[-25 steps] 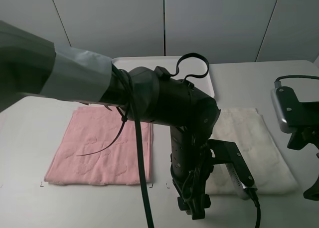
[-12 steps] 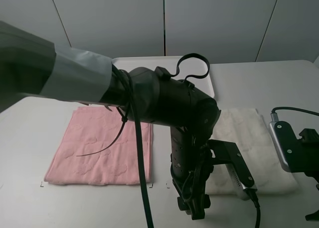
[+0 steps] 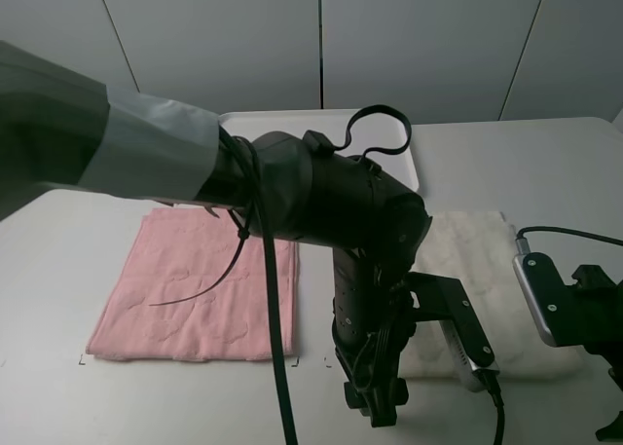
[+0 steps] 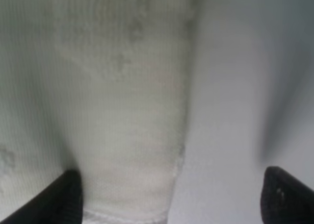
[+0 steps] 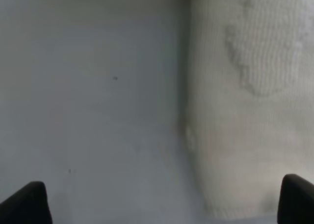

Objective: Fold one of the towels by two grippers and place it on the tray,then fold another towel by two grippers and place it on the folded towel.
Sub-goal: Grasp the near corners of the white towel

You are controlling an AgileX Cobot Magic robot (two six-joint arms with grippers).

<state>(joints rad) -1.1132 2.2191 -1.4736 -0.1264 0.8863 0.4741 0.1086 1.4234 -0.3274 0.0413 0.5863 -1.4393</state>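
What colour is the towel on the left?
Pale pink towel; exterior high view shows it best.

Black jointed arm (image 3: pixel 331 202), grey taped sleeve (image 3: pixel 146 143), black cables (image 3: pixel 375 124), black left claw (image 4: pixel 174 197)

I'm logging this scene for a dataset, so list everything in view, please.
cream towel: one, off-white, flat on the table, right of the pink one
pink towel: one, pale pink, flat on the table's left half
tray: one, white, behind the towels, partly hidden by the left arm
table: one, pale grey, under everything
wall panels: several, grey, behind the table
left arm: one, black with grey wrap, reaching to the cream towel's near left corner
right arm: one, black, at the cream towel's right edge
left fingers: two, black, apart, straddling a towel corner
right fingers: two, black, apart, straddling the towel edge
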